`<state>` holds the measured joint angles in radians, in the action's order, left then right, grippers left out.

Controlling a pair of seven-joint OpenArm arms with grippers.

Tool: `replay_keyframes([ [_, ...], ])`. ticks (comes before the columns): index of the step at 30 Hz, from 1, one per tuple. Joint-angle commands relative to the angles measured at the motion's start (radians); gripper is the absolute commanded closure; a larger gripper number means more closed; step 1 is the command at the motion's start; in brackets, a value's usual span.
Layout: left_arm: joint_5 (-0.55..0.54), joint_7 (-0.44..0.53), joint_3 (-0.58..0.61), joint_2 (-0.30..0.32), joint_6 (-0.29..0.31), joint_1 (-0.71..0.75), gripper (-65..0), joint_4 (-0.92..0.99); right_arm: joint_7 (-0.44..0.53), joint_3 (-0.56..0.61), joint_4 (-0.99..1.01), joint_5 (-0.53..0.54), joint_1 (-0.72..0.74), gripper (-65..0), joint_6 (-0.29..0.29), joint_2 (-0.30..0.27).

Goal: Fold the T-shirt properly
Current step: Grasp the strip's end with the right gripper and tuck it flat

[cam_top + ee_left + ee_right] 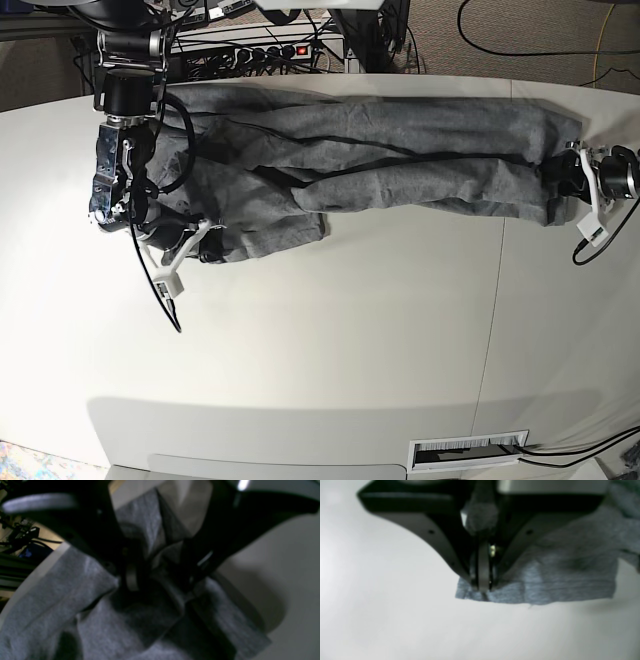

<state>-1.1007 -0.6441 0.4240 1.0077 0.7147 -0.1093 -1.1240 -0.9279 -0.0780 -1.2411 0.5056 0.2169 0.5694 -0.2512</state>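
The heather-grey T-shirt (400,150) lies stretched in loose folds along the far side of the white table (350,350). My right gripper (208,243), at the left of the base view, is shut on a corner of the shirt's edge; the right wrist view shows its closed fingertips (483,585) pinching the fabric (570,575) just above the table. My left gripper (552,182), at the right end of the shirt, holds bunched cloth between its dark fingers; it also shows in the blurred left wrist view (160,580), with the fabric (50,600) draped below.
A power strip and tangled cables (270,50) sit behind the table's far edge. A cable (168,295) hangs from the right arm's wrist. A slotted label plate (470,452) lies at the near edge. A seam (490,330) runs across the tabletop.
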Motion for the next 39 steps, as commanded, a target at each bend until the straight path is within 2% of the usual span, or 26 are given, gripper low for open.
replay_keyframes([
  [1,0.106,-0.106,0.031,-0.024,-0.017,0.031,-25.6,0.008,-0.048,0.000,-0.003,0.002,0.016,0.0,0.002,-0.007],
  [5,0.106,-0.098,0.031,-0.024,-0.017,0.031,-25.6,0.008,-0.101,0.000,-0.021,0.101,0.021,0.0,0.002,-0.012],
  [10,0.106,-0.069,0.031,-0.024,-0.017,0.031,-25.6,0.008,-0.246,0.000,-0.116,0.248,0.017,0.0,0.003,-0.013],
  [13,0.106,-0.057,0.031,-0.024,-0.017,0.031,-25.6,0.008,-0.298,0.000,-0.217,0.266,-0.002,0.0,0.026,-0.013],
  [18,0.107,-0.058,0.031,-0.024,-0.017,0.032,-25.6,0.008,-0.312,0.000,-0.339,0.325,-0.104,0.0,0.044,-0.012],
  [25,0.107,-0.053,0.031,-0.024,-0.017,0.031,-25.6,0.008,-0.313,-0.004,-0.563,0.328,-0.312,0.0,0.049,-0.013],
  [27,0.107,-0.054,0.031,-0.024,-0.017,0.032,-25.6,0.008,-0.309,-0.016,-0.632,0.328,-0.370,0.0,0.067,-0.013],
  [35,0.107,-0.053,0.031,-0.024,-0.017,0.031,-25.6,0.008,-0.272,-0.203,-0.840,0.333,-0.567,0.0,0.067,-0.014],
  [39,0.107,-0.042,0.031,-0.024,-0.017,0.031,-25.6,0.008,-0.272,-0.294,-0.900,0.369,-0.631,0.0,0.074,-0.044],
])
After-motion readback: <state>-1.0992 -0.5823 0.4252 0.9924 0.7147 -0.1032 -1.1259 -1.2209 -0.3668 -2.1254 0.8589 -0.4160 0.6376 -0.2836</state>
